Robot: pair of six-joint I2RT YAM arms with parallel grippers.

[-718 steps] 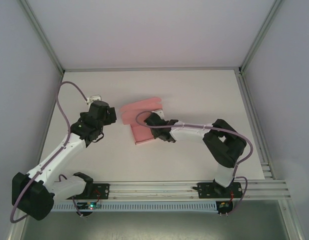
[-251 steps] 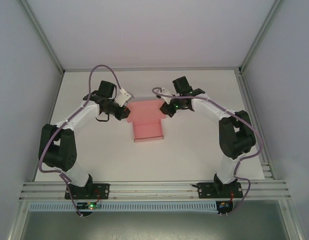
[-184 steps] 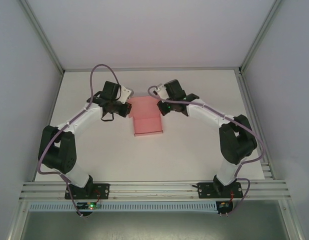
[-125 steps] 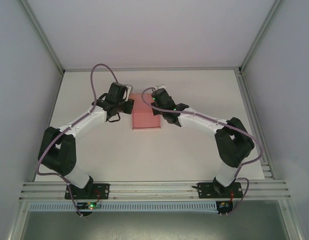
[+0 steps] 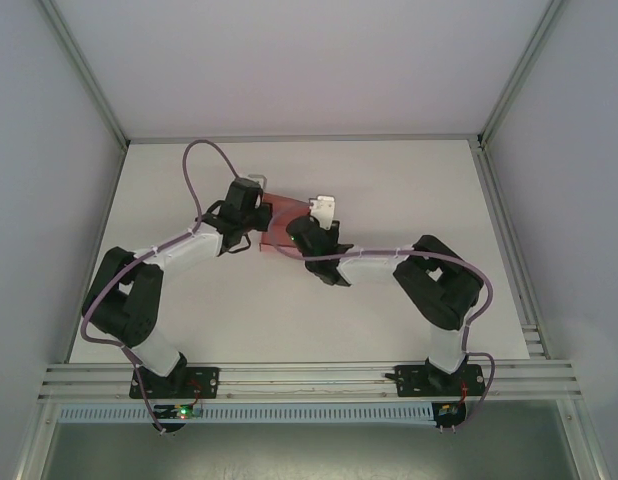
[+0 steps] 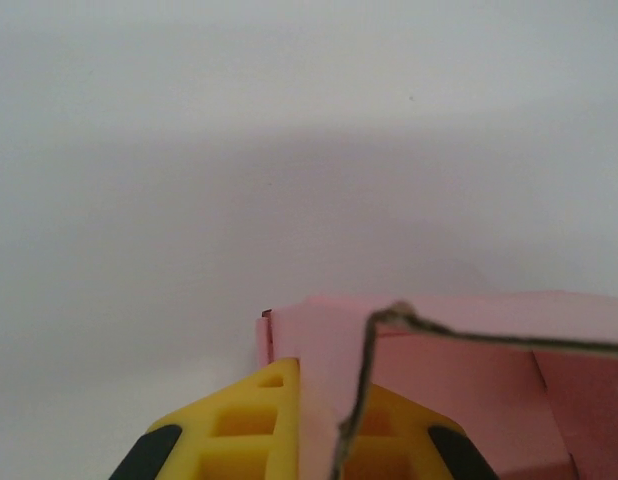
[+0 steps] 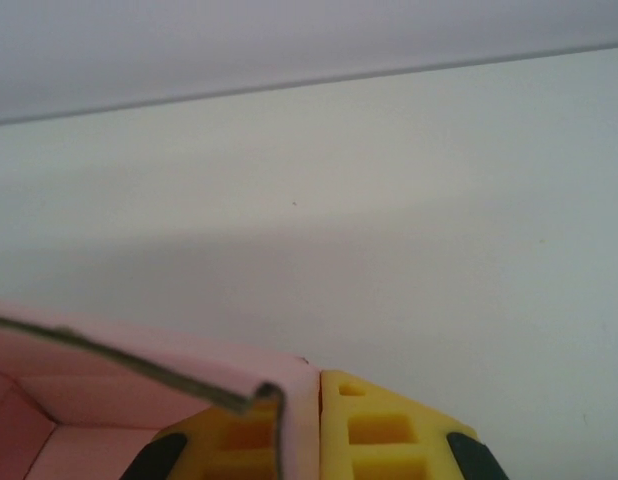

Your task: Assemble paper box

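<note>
The paper box [image 5: 278,215] was over the white counter [image 5: 419,190], in the far half and a little left of the middle, caught between the tips of the 2 arms. Whether its base rested on the surface could not be told. From above, most of the box was hidden under the wrists, and only a dark pink patch showed between them.

The left pincer [image 5: 257,217] met the box from the left. In the left wrist view, its yellow fingers [image 6: 251,425] were pressed together on an upright pink wall, with the card sandwiched between them. The rest of the box spread away to the right of that wall.

The right pincer [image 5: 300,233] met the box from the right and near side. In the right wrist view it likewise pinched a standing wall at a corner, and the box's hollow inside opened to the left.

A purple cable [image 5: 194,165] looped above the left arm.
</note>
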